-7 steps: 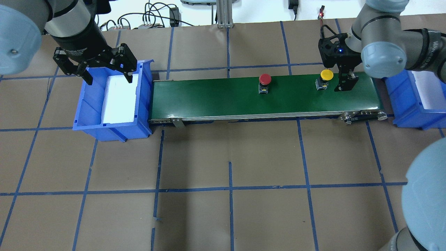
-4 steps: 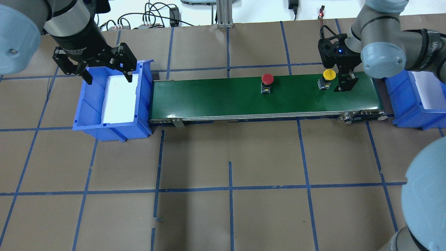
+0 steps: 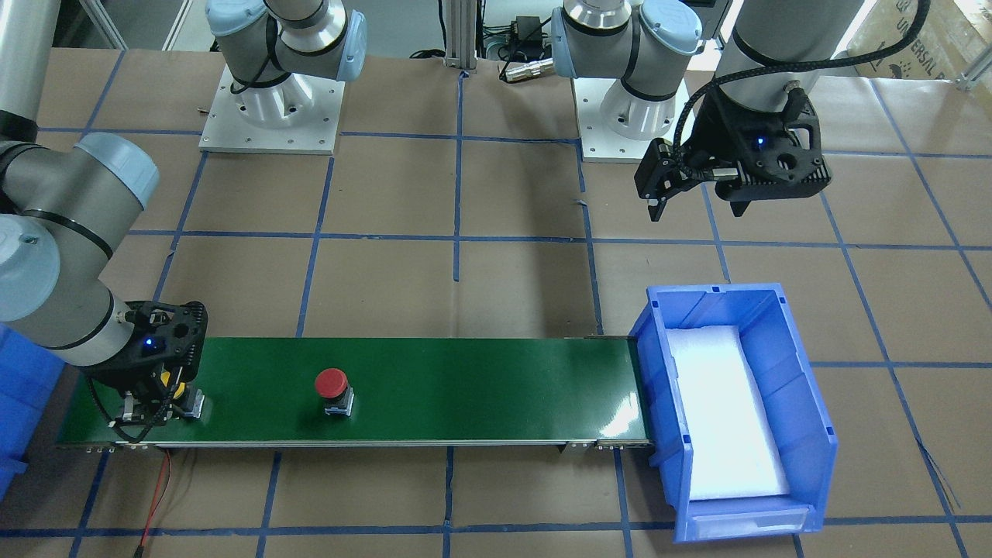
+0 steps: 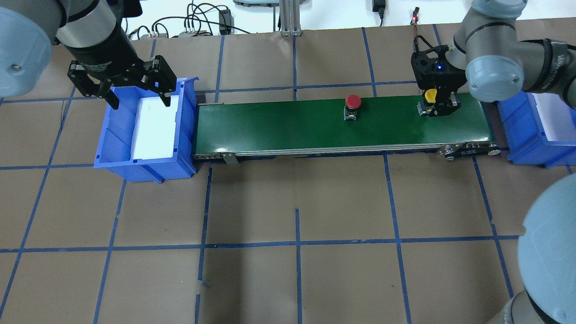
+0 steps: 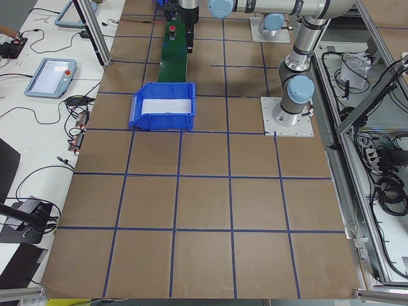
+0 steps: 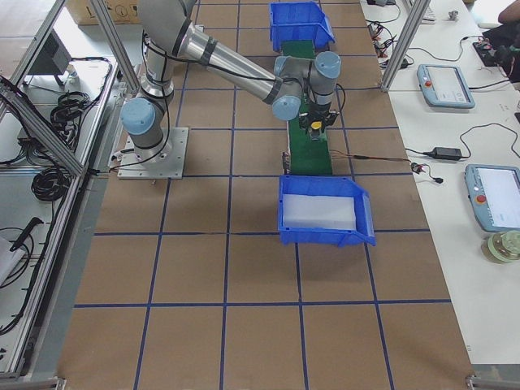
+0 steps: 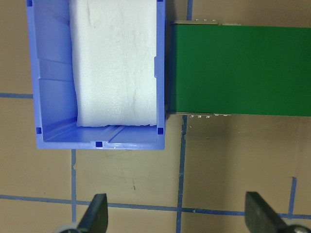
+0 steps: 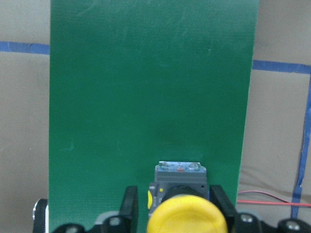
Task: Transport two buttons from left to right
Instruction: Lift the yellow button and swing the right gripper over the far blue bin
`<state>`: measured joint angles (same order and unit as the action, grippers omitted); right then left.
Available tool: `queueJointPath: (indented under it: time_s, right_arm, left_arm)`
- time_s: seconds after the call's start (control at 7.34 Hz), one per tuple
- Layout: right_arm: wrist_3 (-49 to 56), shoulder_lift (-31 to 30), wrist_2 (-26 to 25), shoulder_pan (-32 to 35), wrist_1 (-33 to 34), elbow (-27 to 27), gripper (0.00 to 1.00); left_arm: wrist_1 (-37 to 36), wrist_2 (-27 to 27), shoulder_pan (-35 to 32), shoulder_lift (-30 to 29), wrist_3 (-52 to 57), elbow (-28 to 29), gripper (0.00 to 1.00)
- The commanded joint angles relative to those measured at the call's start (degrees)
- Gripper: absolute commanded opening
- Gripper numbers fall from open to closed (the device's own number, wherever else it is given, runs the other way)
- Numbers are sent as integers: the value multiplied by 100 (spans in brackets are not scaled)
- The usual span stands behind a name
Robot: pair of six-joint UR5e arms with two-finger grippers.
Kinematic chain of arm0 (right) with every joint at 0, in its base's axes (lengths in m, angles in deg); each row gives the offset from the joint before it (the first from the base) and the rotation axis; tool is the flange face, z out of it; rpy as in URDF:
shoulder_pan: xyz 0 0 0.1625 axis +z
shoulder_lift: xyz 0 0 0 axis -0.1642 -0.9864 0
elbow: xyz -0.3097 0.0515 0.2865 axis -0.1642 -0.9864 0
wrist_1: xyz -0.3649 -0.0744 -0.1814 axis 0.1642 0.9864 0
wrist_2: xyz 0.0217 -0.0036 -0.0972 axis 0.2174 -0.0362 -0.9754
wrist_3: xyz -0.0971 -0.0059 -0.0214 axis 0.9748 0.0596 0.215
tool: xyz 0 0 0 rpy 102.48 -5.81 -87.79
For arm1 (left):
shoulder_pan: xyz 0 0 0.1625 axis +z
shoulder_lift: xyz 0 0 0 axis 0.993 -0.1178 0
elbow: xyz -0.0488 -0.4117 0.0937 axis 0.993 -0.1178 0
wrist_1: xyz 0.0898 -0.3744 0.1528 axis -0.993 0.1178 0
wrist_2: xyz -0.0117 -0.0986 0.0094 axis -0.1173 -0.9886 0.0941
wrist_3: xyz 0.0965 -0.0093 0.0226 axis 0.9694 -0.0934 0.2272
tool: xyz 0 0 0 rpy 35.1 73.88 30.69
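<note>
The yellow button (image 4: 430, 95) stands near the right end of the green conveyor belt (image 4: 279, 126). My right gripper (image 4: 435, 108) is closing on it, its fingers (image 8: 130, 206) on both sides of the grey switch body (image 8: 179, 175) under the yellow cap (image 8: 187, 217). The red button (image 4: 352, 103) stands upright on the belt right of its middle, also seen as the red button (image 3: 333, 384). My left gripper (image 4: 141, 102) hovers open and holds nothing above the left blue bin (image 4: 112, 144); its fingers (image 7: 97, 213) show spread wide apart.
White foam (image 4: 155, 128) lines the left bin. A second blue bin (image 4: 526, 135) sits just past the belt's right end. Cables and a metal post (image 4: 288, 18) run along the far edge. A red wire (image 3: 159, 480) trails from the belt's end.
Both buttons have ridden the belt to the right. The yellow one has come between the right gripper's fingers, which are closing on it. The left arm has stayed still.
</note>
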<state>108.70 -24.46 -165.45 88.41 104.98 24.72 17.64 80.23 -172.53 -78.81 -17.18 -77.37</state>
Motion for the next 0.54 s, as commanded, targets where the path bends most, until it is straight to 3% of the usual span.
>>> queueJointPath:
  time_s: [0.0,0.41]
  right_arm:
    - [24,-30,-59,-21,9,-26,7]
    - [119,-179,-147,-161,-175,-376,6]
  left_arm:
    - [-2,1,0,5,0,-6,100]
    - [-2,1,0,-4,0,-6,100]
